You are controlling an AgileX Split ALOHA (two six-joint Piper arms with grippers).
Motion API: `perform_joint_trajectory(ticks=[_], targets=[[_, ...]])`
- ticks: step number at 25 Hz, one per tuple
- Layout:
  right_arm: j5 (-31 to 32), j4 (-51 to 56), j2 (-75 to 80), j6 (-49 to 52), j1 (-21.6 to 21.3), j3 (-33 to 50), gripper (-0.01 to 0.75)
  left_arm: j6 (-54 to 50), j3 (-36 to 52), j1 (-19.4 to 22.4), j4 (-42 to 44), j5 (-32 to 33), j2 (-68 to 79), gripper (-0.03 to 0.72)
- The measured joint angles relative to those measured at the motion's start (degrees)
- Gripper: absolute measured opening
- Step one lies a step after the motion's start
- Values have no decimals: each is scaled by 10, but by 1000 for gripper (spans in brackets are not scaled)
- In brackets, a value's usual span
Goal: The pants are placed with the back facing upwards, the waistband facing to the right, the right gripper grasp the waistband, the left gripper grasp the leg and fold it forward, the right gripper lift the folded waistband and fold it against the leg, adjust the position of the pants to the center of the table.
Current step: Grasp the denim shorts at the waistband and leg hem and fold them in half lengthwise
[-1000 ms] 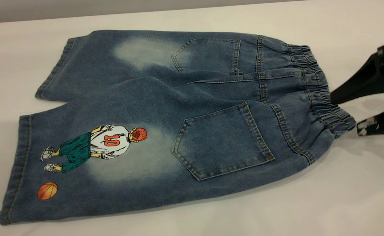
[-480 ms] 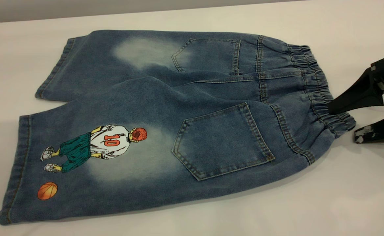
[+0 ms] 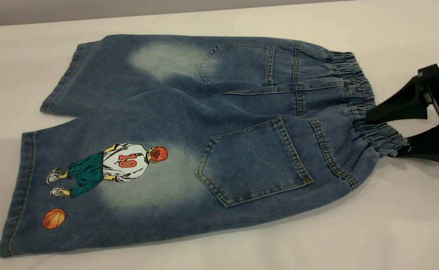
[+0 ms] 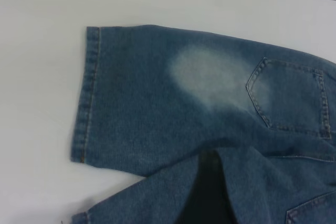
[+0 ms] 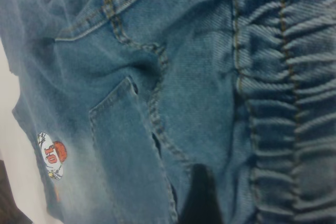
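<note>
The pants point(image 3: 189, 142) are laid flat, back side up, on the table point(image 3: 392, 232), with both legs toward nine o'clock in the exterior view and the waistband point(image 3: 358, 101) toward three o'clock. Two patch pockets are seen on the seat, one toward twelve o'clock and one toward five o'clock of the garment's middle, and a pale bleached patch is seen on each leg. The leg point(image 3: 103, 180) bearing the printed basketball player point(image 3: 110, 167) lies at the seven o'clock side, partly overlapping the plain leg point(image 3: 129, 71) at eleven o'clock; an orange ball point(image 3: 53, 218) is printed near its hem.

At three o'clock the right gripper point(image 3: 382, 131) is set against the gathered waistband, its two black fingers point(image 3: 399, 107) spread apart, one above the fabric's edge and one low at the table beside the near corner. The band's edge lies between them, and the tips are touching or nearly touching it; a closed hold is not seen. In the right wrist view the ruched waistband point(image 5: 283, 103) and a pocket point(image 5: 126, 156) fill the frame.

The left gripper itself is not seen in the exterior view; in the left wrist view only a dark blurred shape is shown over the denim point(image 4: 173, 108), and whether it is spread or closed cannot be told.
</note>
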Motion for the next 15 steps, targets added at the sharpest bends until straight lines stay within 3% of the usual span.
perform_joint_trajectory(ticks=[8,15], targets=[[-23,-16,2,4,0,0,69,0,0,0,0,8,0,529],[-13,-16,2,6,0,0,37,-7,1,0,1,74,16,529]])
